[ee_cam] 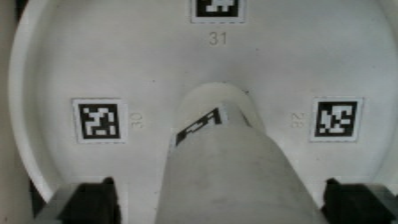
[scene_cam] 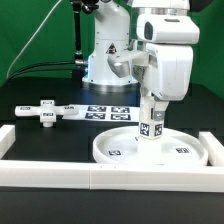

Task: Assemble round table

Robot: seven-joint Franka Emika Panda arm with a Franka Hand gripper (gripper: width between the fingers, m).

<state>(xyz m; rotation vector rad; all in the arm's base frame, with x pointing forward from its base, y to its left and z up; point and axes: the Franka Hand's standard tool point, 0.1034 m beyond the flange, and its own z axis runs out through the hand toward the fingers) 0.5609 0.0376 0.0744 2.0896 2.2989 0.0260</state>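
The large round white disc [scene_cam: 118,152] lies flat at the front of the table, tags on its face; it also fills the wrist view [ee_cam: 107,60]. The short cylinder leg [scene_cam: 152,126] stands upright on the disc's middle, and in the wrist view I look down along its length [ee_cam: 231,160]. My gripper [scene_cam: 150,102] is over the leg's top. Its black fingertips [ee_cam: 86,203] stand either side of the leg with a gap showing on both sides, so the gripper [ee_cam: 222,205] is open around it. The cross-shaped piece [scene_cam: 44,111] lies at the exterior view's left.
The marker board [scene_cam: 108,112] lies flat behind the disc, in front of the robot's base [scene_cam: 108,62]. Long white border rails run along the front [scene_cam: 100,178] and the exterior view's left [scene_cam: 8,138] of the black table.
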